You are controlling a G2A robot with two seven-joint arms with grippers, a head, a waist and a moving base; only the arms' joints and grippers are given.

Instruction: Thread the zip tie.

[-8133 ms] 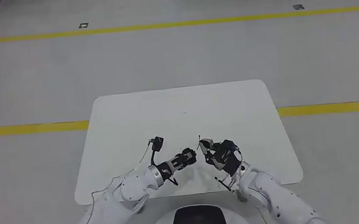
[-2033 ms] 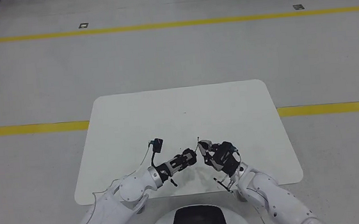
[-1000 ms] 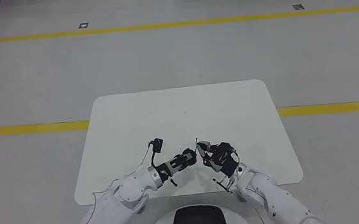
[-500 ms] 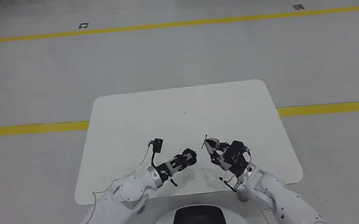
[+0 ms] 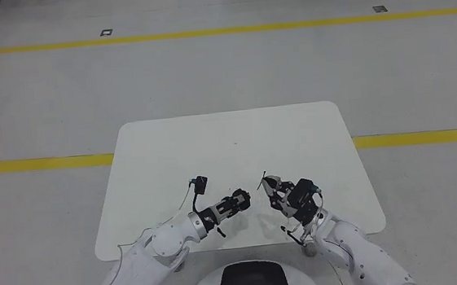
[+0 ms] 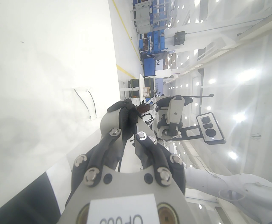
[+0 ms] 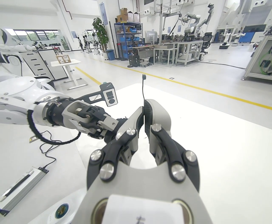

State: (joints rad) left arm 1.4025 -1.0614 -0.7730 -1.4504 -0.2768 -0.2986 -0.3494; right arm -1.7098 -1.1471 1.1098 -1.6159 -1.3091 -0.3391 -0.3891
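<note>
Right gripper (image 7: pixel 144 109) has pulled sideways off the left gripper (image 5: pixel 242 199); tips were near touching, now apart. Right clenched on thin black plastic zip tie (image 7: pixel 143 89), square head standing beyond its fingertips. Left fingers pressed together, contents unclear. Threading looks not done; likely needs a fresh approach

Glare is washing out the table (image 6: pixel 53 53) beyond the left gripper (image 6: pixel 126 109); ceiling lamps (image 6: pixel 244 76) are flaring beside it, edges bending.

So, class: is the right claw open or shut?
Shut: the right claw pinches the zip tie, whose head sticks out past it.
</note>
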